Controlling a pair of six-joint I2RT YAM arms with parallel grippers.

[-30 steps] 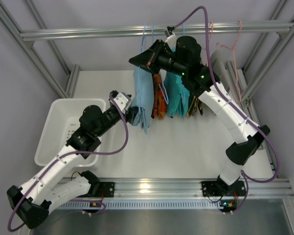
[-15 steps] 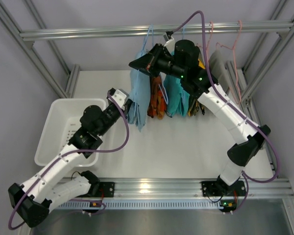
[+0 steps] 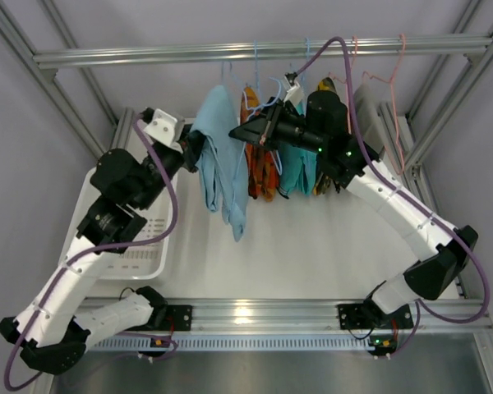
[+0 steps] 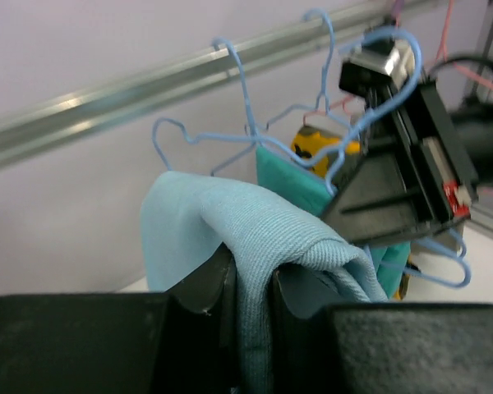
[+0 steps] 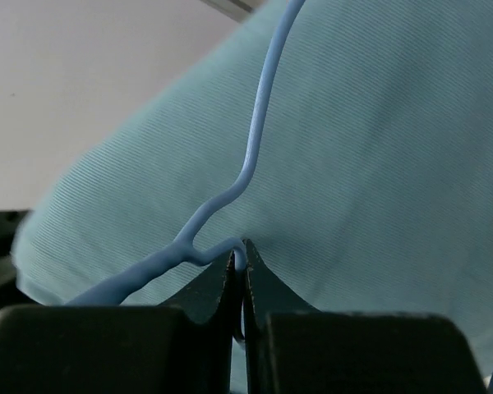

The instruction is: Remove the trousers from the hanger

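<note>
A metal rail [image 3: 148, 56] runs across the top of the frame. Below it hang a teal garment [image 3: 300, 168], an orange-patterned one [image 3: 263, 172] just to its left, and a yellow-and-black item [image 3: 327, 176] to its right. Pink hangers [image 3: 402, 48] hook on further right, near a pale grey garment [image 3: 368, 103]. A white bin [image 3: 144, 254] sits at the left of the white desk [image 3: 312, 238].

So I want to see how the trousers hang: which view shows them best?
Top external: the trousers hang full length from the left gripper. The left wrist shows only the fold pinched between its fingers; in the right wrist, blue cloth fills the frame, garment unclear.
</note>
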